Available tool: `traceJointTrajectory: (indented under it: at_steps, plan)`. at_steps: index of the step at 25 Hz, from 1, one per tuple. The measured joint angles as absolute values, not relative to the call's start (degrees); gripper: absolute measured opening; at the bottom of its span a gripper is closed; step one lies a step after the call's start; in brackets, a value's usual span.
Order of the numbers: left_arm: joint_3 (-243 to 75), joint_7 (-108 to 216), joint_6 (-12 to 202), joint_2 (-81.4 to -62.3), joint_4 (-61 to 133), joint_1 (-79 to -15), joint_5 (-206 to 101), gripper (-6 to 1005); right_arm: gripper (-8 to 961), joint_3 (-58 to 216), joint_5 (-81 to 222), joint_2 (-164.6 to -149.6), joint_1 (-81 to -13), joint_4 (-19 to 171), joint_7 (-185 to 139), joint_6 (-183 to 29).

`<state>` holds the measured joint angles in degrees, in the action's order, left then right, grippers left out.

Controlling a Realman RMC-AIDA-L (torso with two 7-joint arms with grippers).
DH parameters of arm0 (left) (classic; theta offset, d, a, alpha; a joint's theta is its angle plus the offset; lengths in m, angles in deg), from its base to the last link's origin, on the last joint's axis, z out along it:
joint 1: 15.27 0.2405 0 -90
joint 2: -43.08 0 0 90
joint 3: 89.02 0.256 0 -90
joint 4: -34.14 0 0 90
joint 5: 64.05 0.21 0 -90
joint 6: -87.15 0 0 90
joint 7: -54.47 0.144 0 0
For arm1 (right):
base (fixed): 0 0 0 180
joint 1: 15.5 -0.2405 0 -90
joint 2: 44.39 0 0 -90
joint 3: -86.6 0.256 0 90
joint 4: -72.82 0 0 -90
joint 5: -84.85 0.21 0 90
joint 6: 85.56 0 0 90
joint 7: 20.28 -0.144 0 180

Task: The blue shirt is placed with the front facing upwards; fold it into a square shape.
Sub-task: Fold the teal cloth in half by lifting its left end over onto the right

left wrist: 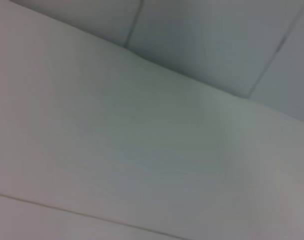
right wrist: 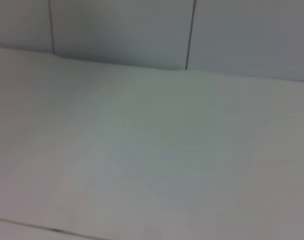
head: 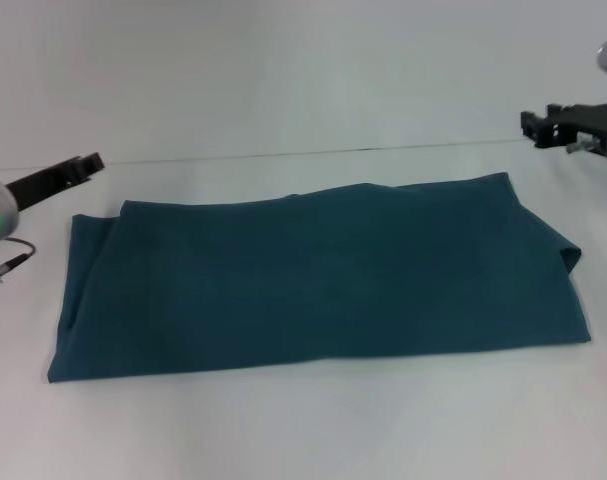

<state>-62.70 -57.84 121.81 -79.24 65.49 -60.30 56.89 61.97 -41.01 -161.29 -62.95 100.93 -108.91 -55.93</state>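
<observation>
On the white table [head: 303,430], seen from my head camera, the shirt [head: 323,280] lies already folded into a long, flat band that runs from my left side to my right. No lettering shows, only plain teal-blue cloth. Its near edge is straight, its far edge is slightly wavy, and at my right end a corner [head: 571,258] is tucked over on itself. My left gripper [head: 88,163] hangs beyond the band's far left corner, clear of the cloth; my right gripper [head: 538,124] hangs well beyond the far right corner, also touching nothing. From this angle I cannot tell whether either pair of jaws stands apart or together.

From my left wrist camera, only bare table [left wrist: 116,165] and the pale wall behind it appear: no cloth, no fingers.

From my right wrist camera, the scene is the same, table [right wrist: 141,160] and wall, with the shirt out of sight.

I judge the cloth light, soft and limp: it will sag and drag rather than hold a shape, and stacked layers may slip apart if pinched loosely. A sound hold would be the two corners of one short end, catching all layers at once, then carrying that end across to the other to bring the band nearer a square.
</observation>
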Motion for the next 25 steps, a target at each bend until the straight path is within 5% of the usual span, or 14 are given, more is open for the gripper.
traceJointTrajectory:
  at_steps: [12,16,25]
  plan:
    - [-62.1,-55.4,134.7,-78.96,69.8,-55.5,54.3,600,698,62.2,-32.7,-158.49,-55.7,103.0,-110.6,-39.6]
    - [-61.6,-54.3,141.9,-79.15,72.9,-52.8,54.2,694,751,62.1,-32.1,-158.15,-51.2,106.5,-115.1,-30.0]
    - [-61.1,-51.6,149.9,-79.39,75.3,-49.1,54.5,693,779,62.1,-32.8,-156.29,-43.5,114.1,-127.9,-10.5]
